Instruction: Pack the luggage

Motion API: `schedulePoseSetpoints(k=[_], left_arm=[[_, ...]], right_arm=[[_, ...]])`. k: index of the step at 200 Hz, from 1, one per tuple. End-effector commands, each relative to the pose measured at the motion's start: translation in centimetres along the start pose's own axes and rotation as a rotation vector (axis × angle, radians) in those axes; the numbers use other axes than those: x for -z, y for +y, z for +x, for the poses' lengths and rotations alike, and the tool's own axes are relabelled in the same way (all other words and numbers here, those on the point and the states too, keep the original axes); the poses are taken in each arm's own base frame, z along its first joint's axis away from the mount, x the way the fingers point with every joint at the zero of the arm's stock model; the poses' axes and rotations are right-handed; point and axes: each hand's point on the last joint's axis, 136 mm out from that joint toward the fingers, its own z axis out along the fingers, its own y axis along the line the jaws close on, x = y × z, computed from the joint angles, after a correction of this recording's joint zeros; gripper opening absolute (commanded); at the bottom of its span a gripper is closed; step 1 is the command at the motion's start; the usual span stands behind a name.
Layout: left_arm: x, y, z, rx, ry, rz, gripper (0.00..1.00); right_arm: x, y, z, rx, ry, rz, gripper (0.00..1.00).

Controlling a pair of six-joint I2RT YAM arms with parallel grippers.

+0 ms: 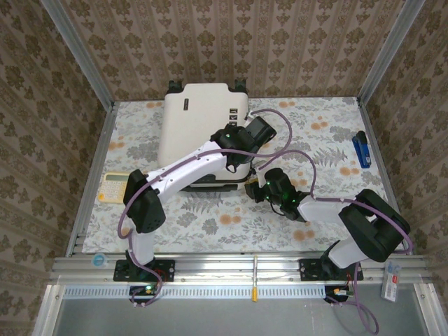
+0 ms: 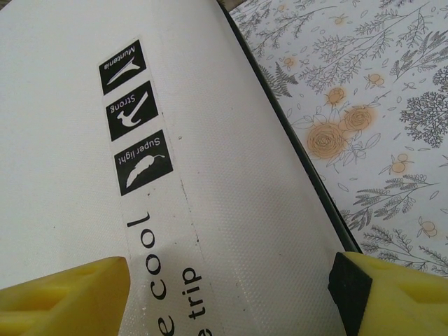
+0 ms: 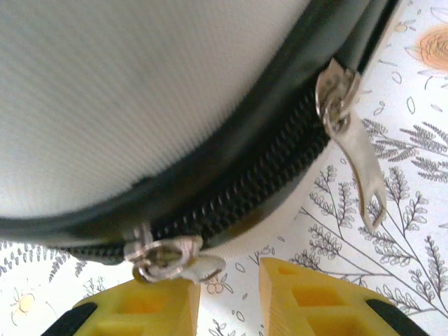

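Beneath the left pincer (image 2: pixel 231 274) lies the luggage (image 2: pixel 84 182), shut, with its cream shell uppermost. This pincer's fingers (image 2: pixel 63 297) stand wide apart and hold nothing. One hangs over the lid, the other over the dark seam (image 2: pixel 294 140) at the shell's edge. Ahead of the fingertips, three black labels (image 2: pixel 133 115) run in a row along the lid. Past the seam, to the pincer's inner side, the floral cloth (image 2: pixel 392 105) shows.

Just ahead of the right pincer (image 3: pixel 227 280) curves a rounded corner of the luggage, with the black zipper (image 3: pixel 259 175) running under the shell. The two yellow pads (image 3: pixel 322 304) stand a narrow gap apart and clamp nothing, and cloth shows between them. One slider (image 3: pixel 164 255) sits just above one fingertip, its ring at the mouth of the gap. A second slider (image 3: pixel 339 98) sits farther along the zipper, beyond the other fingertip, and its pull tab (image 3: pixel 365 175) hangs down toward the cloth.

From above, a blue object (image 1: pixel 361 149) lies well apart from the right pincer, on its outer side at the cloth's edge.
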Motion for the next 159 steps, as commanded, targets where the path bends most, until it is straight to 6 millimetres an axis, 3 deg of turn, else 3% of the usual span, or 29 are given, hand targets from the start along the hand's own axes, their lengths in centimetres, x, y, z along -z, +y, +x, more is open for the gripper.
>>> schedulePoseSetpoints(k=[1, 39, 130, 159], left_arm=[[-2.5, 1.9, 3.0, -0.034, 0.099, -0.103, 0.78], [-3.1, 1.8, 3.9, -0.032, 0.124, -0.097, 0.77], [-4.2, 2.1, 7.3, -0.055, 0.200, -0.085, 0.73], [-4.9, 1.6, 9.4, -0.120, 0.265, -0.089, 0.69]], right_arm=[[0.0, 0.5, -3.0, -0.010, -0.082, 0.000, 0.28], [-0.1, -0.1, -3.2, -0.006, -0.081, 0.034, 0.00], [1.4, -0.9, -2.9, -0.019, -0.066, -0.037, 0.00], [1.4, -1.4, -3.4, -0.046, -0.054, -0.041, 0.00]])
